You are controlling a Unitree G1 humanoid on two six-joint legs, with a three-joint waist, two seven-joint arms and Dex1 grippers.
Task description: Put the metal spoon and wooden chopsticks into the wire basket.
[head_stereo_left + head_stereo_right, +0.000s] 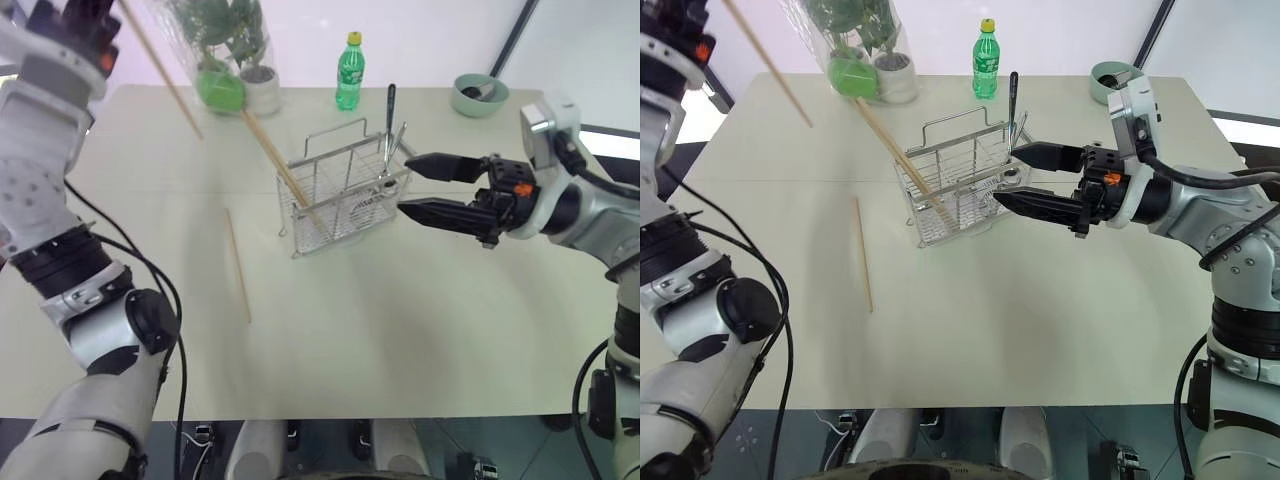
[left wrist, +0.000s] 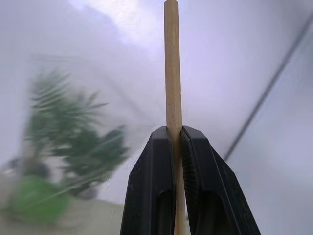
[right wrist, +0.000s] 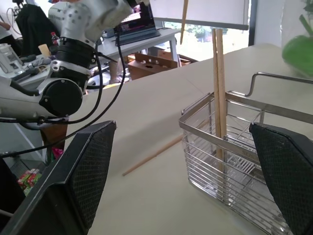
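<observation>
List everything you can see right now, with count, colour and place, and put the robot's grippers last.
wooden chopsticks: four, pale tan; two leaning in the wire basket, one lying flat on the table left of it, one raised in the left gripper.
metal spoon: one, silver; upright at the basket's right end.
dark utensil: one, black; upright beside the spoon in the basket.
wire basket: one, silver; table centre.
table: one, pale cream.
bottle: one, green with yellow cap; far edge.
potted plants: green, wrapped in clear film; far left.
bowl: one, pale green; far right.
left gripper: black, shut on a chopstick, held high.
right gripper: black, open, beside the basket's right end.
</observation>
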